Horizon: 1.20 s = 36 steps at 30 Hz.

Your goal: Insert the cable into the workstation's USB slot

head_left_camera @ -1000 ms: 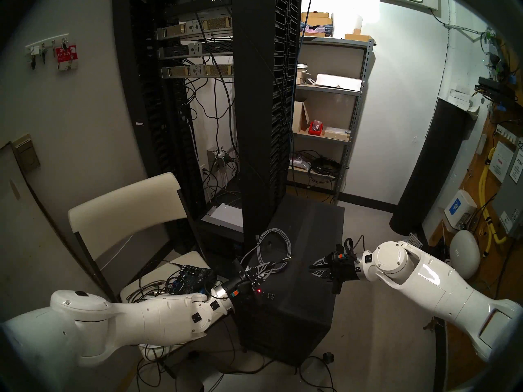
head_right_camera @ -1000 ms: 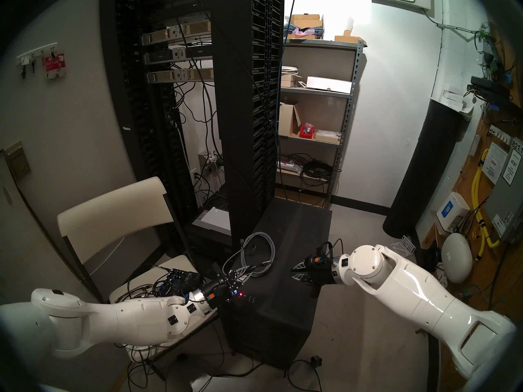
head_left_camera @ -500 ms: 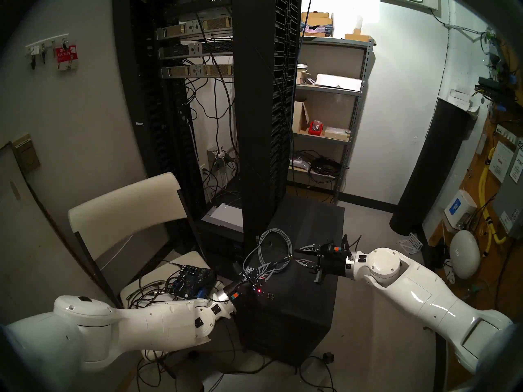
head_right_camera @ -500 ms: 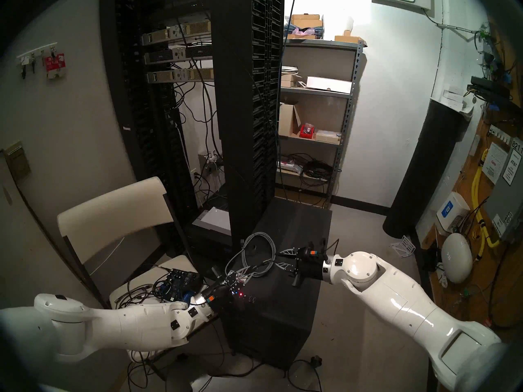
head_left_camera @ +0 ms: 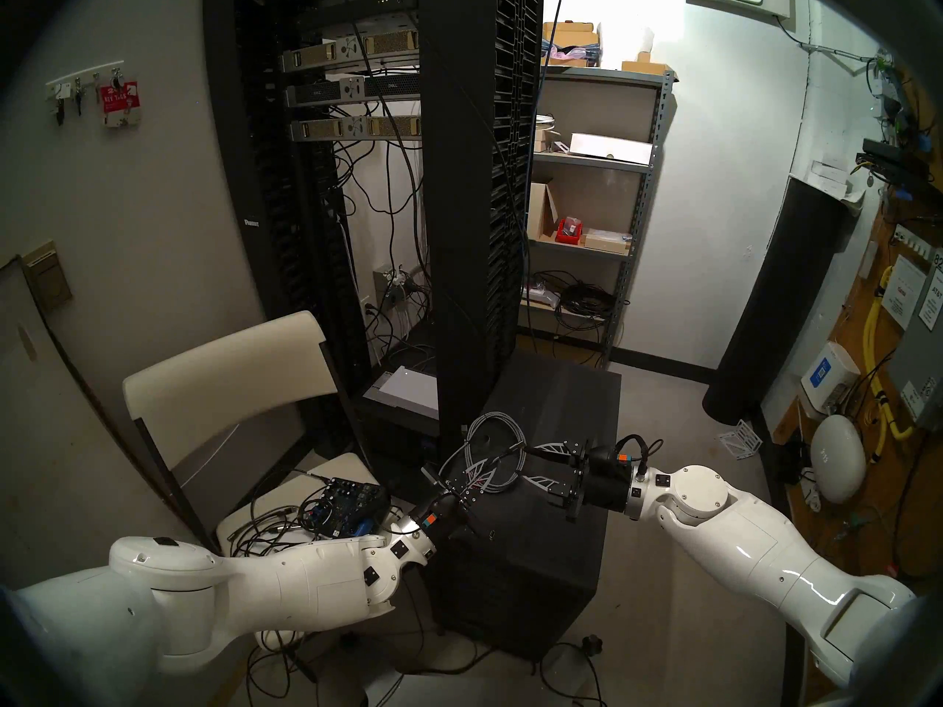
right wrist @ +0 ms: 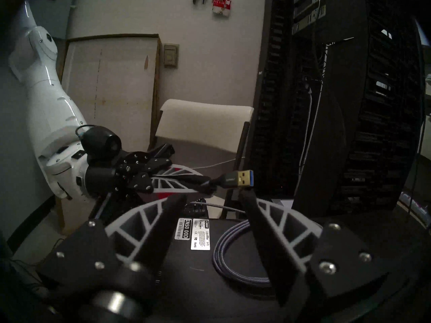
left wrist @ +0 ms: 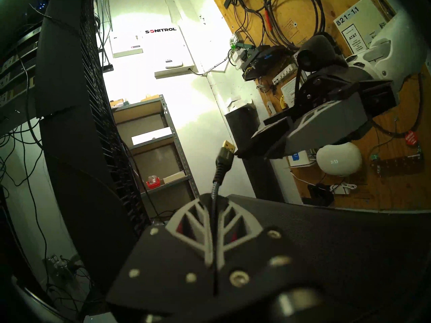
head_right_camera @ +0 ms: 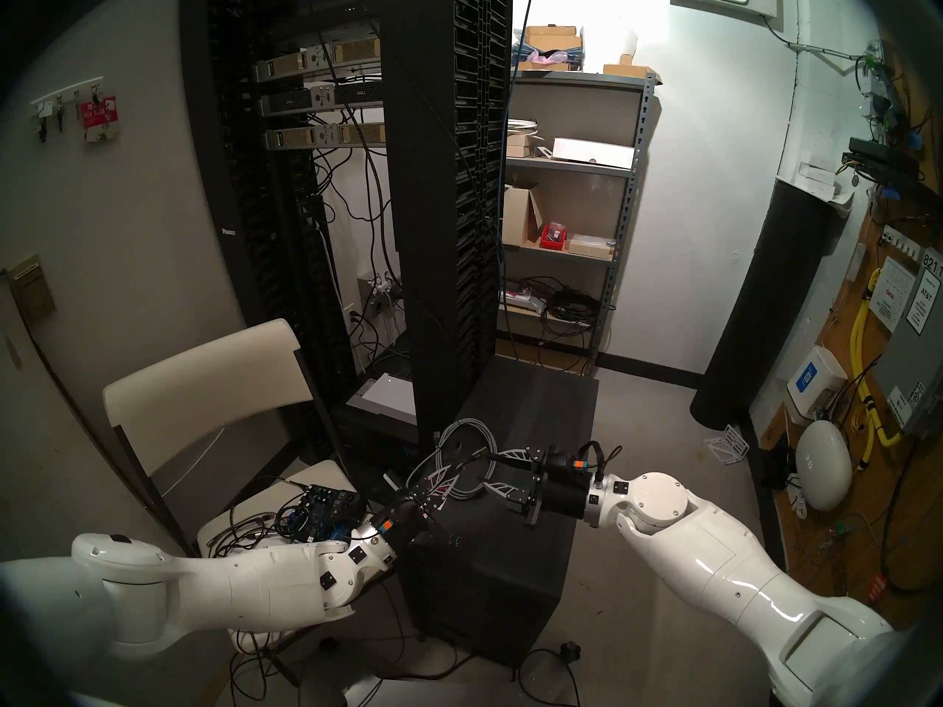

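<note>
Dark racks and a grey shelf fill the small room, and the workstation (head_left_camera: 530, 527) is stood on the floor in the middle. Most of the cable (head_left_camera: 497, 448) is left coiled on its top. One end is pinched by the left gripper (left wrist: 213, 213), fingers pressed together on the cord just behind the plug (right wrist: 235, 180), so the gold tip is held up and sticks out free. The right gripper (right wrist: 213, 200) is brought close, fingers spread, with the plug just above and between the tips, not touched yet. A hand-over for a better grip is likely being set up.
</note>
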Tool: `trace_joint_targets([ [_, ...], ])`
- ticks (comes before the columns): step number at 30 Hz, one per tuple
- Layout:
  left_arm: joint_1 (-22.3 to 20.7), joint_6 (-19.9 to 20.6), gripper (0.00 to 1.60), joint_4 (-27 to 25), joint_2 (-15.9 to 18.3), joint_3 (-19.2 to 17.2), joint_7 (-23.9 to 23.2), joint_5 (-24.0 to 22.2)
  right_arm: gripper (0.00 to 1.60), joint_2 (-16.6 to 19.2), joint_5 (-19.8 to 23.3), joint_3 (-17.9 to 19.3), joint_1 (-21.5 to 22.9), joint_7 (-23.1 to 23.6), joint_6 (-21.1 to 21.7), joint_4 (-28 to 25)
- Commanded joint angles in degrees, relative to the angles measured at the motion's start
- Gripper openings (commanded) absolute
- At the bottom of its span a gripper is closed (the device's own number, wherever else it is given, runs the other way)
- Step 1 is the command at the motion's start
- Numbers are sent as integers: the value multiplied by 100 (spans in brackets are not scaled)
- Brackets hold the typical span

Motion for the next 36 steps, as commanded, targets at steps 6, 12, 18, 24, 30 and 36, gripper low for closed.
trace_joint_targets([
  [6, -22, -56, 0, -234, -12, -33, -125, -82, 97, -268, 173, 88, 218, 114, -99, 181],
  [12, -16, -56, 0, -274, 14, -63, -153, -119, 88, -409, 184, 78, 283, 214, -158, 348],
  [18, -10, -56, 0, -319, 32, -81, -166, -135, 86, -514, 146, 72, 366, 269, -189, 431],
  [24, 7, -56, 0, -309, 30, -85, -147, -146, 84, -537, 165, 99, 376, 350, -228, 432],
  [30, 10, -56, 0, -278, 9, -84, -106, -134, 58, -520, 176, 136, 351, 374, -214, 368],
  [36, 0, -56, 0, -244, -19, -61, -131, -144, 58, -579, 141, 154, 349, 352, -256, 406],
])
